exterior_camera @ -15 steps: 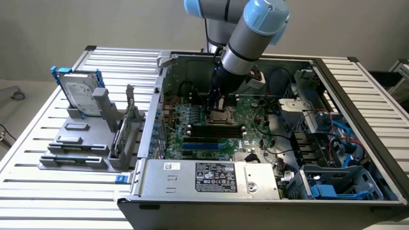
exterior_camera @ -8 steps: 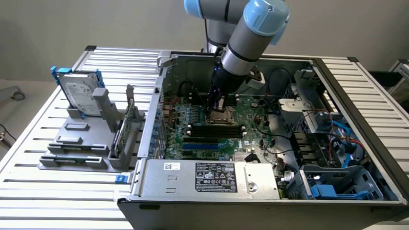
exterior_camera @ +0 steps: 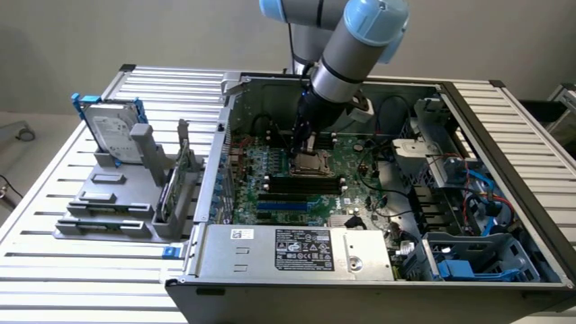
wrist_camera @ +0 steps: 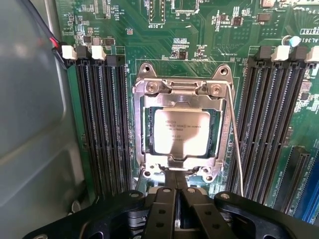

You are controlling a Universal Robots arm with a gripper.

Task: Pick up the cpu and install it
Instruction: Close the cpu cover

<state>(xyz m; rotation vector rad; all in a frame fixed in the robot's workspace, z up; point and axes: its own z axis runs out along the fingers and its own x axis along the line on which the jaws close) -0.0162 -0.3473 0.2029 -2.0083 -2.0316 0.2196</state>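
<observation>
Inside the open computer case (exterior_camera: 504,169) on the slatted counter (exterior_camera: 54,270), the arm reaches down over the green motherboard (wrist_camera: 199,30). The claw (wrist_camera: 177,175) hangs low above the metal-framed socket (wrist_camera: 139,134). Its two dark fingers (wrist_camera: 167,199) are pressed together with nothing visible between them.

The cpu (wrist_camera: 181,132), a small square chip with a pale silver top, lies flat in the socket, seated inside the window of the metal frame. It sits just ahead of the claw tips and apart from them. The tips are at the frame's near edge, by its small centre tab; whether they touch the metal cannot be told. A thin wire lever (wrist_camera: 235,144) runs along one side of the frame. Rows of dark memory slots (wrist_camera: 102,124) flank the socket on both sides.

In the exterior view the claw (exterior_camera: 309,145) is directly over the socket, near the middle of the board. The labelled power supply (exterior_camera: 297,250) lies at the case's near edge. On the exterior view's left, outside the case, a silver hard drive (exterior_camera: 112,128) with a blue bracket stands upright in a grey holder (exterior_camera: 108,209) on the counter.
</observation>
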